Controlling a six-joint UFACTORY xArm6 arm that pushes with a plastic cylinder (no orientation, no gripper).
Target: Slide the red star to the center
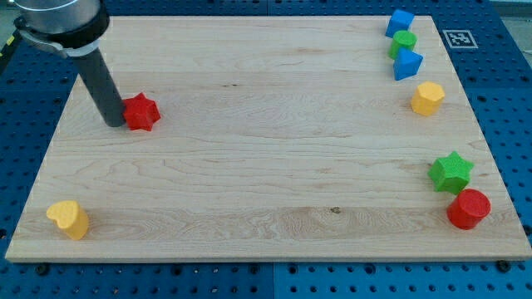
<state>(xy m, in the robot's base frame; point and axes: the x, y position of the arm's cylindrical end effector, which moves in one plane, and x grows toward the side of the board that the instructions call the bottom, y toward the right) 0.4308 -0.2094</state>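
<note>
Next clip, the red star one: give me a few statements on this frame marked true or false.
1. My tip sits right at the red star, on its view-left side. True.
2. The red star is at the board's centre. False: it is in the view's left part.
3. The green star is next to the red cylinder. True.
4. The yellow heart lies at the view's top right. False: bottom left.

The middle of the wooden board point(266, 149) has no blocks on it. 6 blocks sit along the view's right edge, and a yellow block point(68, 219) sits at the bottom left. Nothing stands between the red star point(140, 112) and the middle.
</note>
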